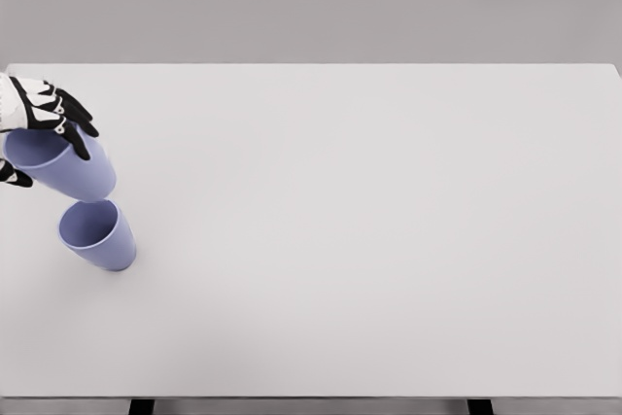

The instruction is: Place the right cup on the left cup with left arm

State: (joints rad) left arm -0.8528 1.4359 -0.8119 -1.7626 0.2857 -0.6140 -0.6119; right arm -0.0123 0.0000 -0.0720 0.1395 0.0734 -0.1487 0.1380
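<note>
At the far left of the scene the left hand (44, 114), white with black fingers, is wrapped around the upper part of a lavender-blue cup (63, 164), with its dark fingers (76, 123) draped over the rim on the far side and a thumb tip showing at the picture's left edge on the near side. The held cup is plain and smooth, with no handle, a tumbler that tapers from a wide mouth to a narrower base; it is tilted, its mouth turned up and toward the left, where the hand partly hides it, and its base pointing down and to the right. Its wall shows an even matte periwinkle with a slightly darker inner surface. Just near of it stands a second cup (97, 234) of the same colour and shape, resting on the white table (369, 221) with its open mouth facing up and leaning slightly to the far left in this view. The base of the held cup hangs just above and to the far side of the standing cup's rim; whether the two touch cannot be told. Both cups are near the table's left edge, roughly midway between its far and near sides.
</note>
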